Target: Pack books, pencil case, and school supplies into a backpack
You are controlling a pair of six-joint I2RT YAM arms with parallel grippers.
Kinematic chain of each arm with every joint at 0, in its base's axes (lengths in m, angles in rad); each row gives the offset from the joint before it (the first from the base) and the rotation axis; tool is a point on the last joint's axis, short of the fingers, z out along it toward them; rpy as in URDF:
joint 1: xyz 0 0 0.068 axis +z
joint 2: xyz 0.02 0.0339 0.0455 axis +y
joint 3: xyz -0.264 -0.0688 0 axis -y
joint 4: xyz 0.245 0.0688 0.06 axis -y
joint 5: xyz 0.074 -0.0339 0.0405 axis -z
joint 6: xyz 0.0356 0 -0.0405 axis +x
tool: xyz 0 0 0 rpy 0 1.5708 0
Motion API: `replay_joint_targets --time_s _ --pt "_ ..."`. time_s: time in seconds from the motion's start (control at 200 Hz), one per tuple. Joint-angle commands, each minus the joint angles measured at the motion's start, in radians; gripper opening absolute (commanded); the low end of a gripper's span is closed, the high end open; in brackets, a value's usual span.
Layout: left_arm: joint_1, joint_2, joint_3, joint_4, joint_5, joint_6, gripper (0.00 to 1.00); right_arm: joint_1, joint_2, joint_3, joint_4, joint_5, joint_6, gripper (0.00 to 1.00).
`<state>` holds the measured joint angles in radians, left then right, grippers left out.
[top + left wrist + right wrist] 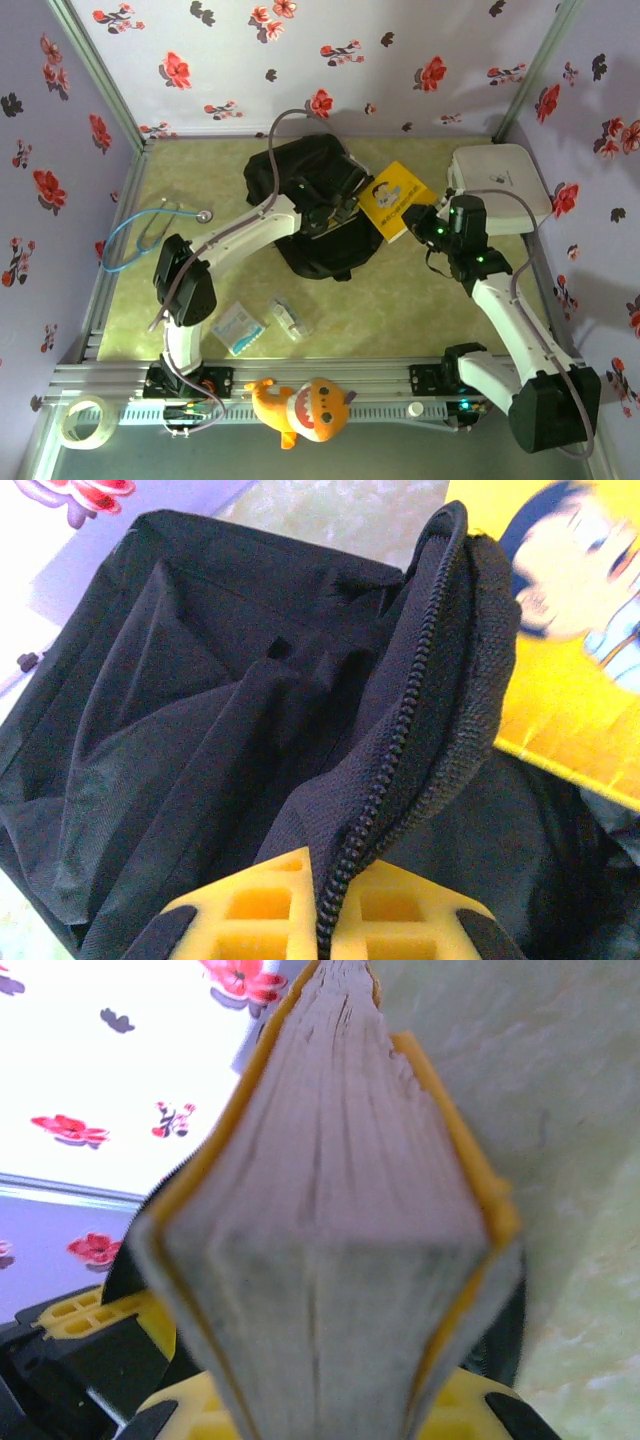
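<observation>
the left gripper (pixel 325 915) is clamped on the zipper edge of the backpack (pixel 180 740). the right gripper (pixel 320 1400) is closed tight on a yellow book (pixel 330 1190) — tilted, just right of the backpack's opening, far across the table (pixel 400 310). the pencil case (pixel 290 318) lies near — well apart.

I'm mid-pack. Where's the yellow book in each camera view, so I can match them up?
Top external: yellow book, right of centre, between backpack and right end effector.
Left wrist: upper right corner, behind the backpack's zipper edge.
Right wrist: page edge centre frame, clamped.
Shared landmark: flowered wall.
</observation>
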<state>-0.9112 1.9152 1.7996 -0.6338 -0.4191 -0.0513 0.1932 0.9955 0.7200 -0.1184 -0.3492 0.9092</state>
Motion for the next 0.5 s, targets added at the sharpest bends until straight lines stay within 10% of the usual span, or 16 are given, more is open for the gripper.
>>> replay_joint_targets --time_s 0.0,0.495 --pt "0.0 -0.072 -0.001 0.132 -0.004 -0.002 0.0 0.001 0.015 -0.042 0.152 -0.109 0.073 0.15" --pt "-0.002 -0.082 -0.002 0.219 0.0 0.04 0.0 0.052 0.079 -0.097 0.292 -0.154 0.191 0.15"
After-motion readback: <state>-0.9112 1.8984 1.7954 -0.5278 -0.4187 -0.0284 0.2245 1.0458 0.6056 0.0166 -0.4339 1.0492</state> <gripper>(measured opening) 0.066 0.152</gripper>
